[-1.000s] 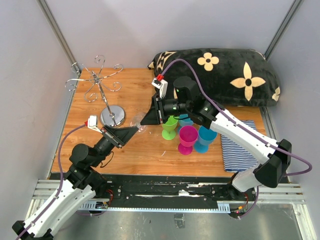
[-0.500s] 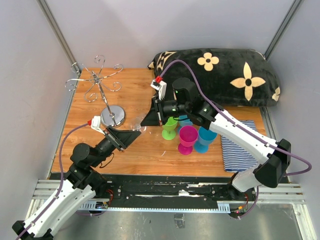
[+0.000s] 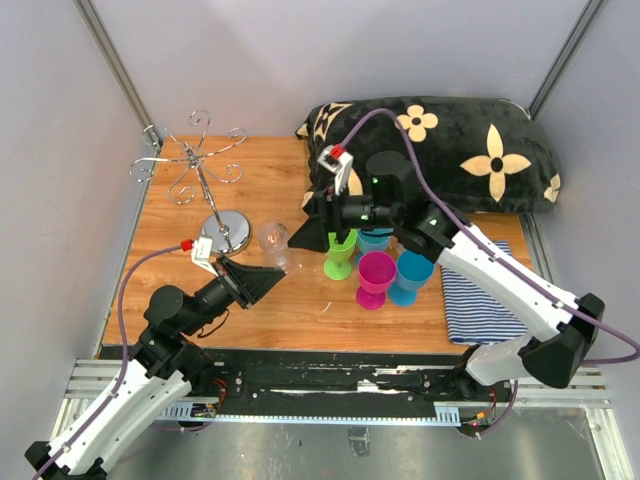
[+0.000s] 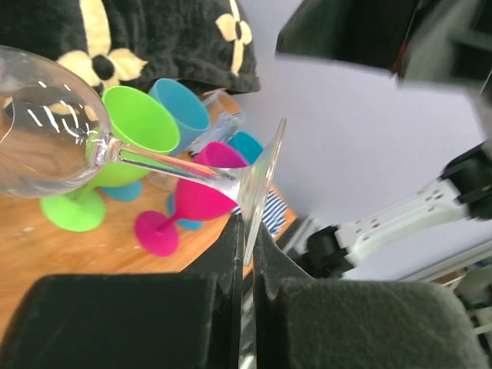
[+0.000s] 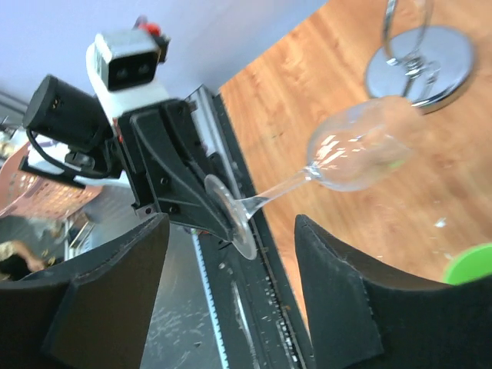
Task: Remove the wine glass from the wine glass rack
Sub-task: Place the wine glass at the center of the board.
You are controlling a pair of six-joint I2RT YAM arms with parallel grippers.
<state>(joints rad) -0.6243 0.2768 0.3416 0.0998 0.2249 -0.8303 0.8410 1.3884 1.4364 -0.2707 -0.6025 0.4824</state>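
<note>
Wine glass (image 3: 272, 238): off the wine glass rack (image 3: 225, 232), tilted just right of its chrome base, foot pinched edgewise in left gripper (image 4: 246, 231); right gripper (image 3: 298, 240) spread, empty, just right; removal judged done, setting-down perhaps left.

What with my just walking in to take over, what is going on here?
The left claw pinches the round foot of a clear wine glass, holding it tilted almost on its side over the wooden table, apart from the thin silver wire rack with its round chrome base. The right claw hangs open close by, holding nothing. The glass is off the rack, in the left claw's grip.
</note>
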